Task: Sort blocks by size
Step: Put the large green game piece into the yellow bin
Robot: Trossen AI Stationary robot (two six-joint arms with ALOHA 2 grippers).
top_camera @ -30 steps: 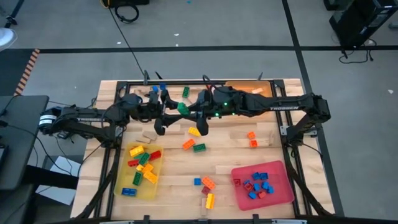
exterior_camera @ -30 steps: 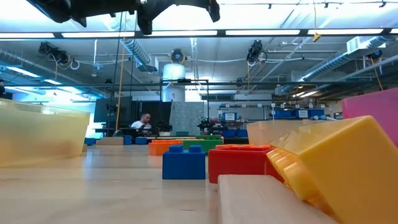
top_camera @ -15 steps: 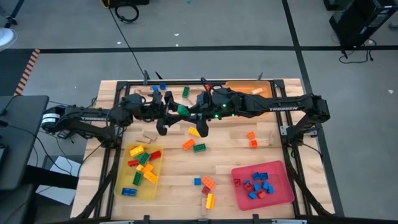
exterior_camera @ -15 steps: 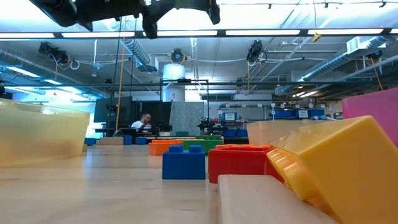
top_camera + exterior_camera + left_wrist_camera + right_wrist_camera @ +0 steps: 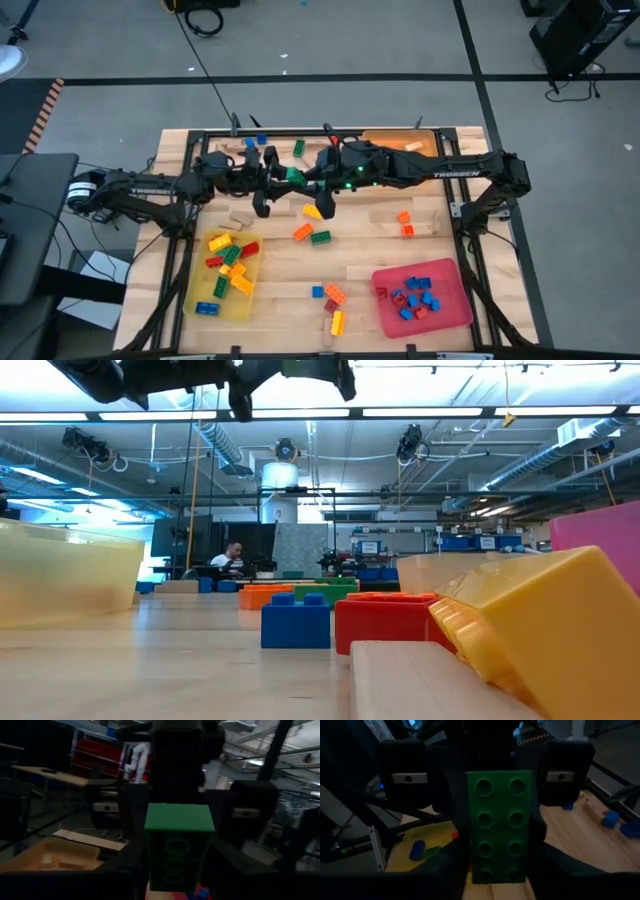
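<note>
I have the green block (image 5: 292, 174) held in the air over the far middle of the bench (image 5: 380, 250), between both tools; its long axis stands upright; its stud face looks into the right wrist camera. Left tool (image 5: 280, 178) is on one side, right tool (image 5: 303, 177) on the other; which one truly grips it I cannot tell. Since a second ago the left tool has moved in closer to the block.

The green block (image 5: 499, 825) is smooth, matt plastic; the surface (image 5: 370, 255) is pale wood with visible grain, satin-finished.
</note>
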